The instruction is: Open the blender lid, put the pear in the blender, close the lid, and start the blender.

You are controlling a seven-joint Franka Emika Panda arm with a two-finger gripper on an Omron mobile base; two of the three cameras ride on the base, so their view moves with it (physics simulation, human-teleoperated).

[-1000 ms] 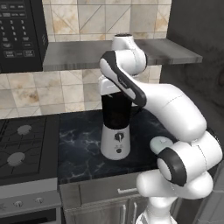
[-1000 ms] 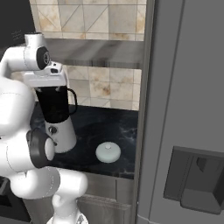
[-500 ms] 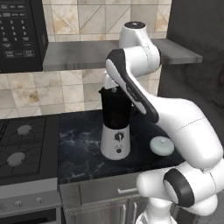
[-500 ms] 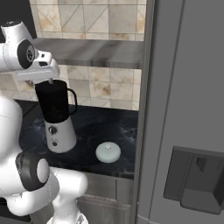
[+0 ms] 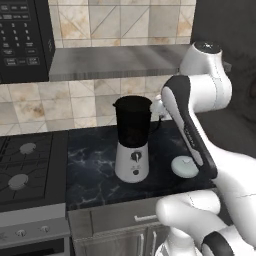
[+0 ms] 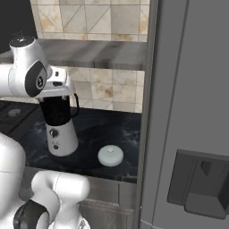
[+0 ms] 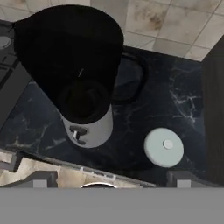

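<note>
- Tall blender, near-black jar with handle and spout on a white-grey base with knob and button, standing upright on the dark marbled counter, jar mouth open and uncovered.
- Round, pale blue-white domed blender lid with small centre knob, lying flat on the counter to the right of the blender, near it and not touching; same placing seen from the right base view.
- From the hand view, looking down into the dark jar; lid beside the base.
- Pear: not made out inside the dark jar.
- Pincer raised in front of the blender, released, jaws spread wide, grasping nothing.
- Grey stove left of the counter.
</note>
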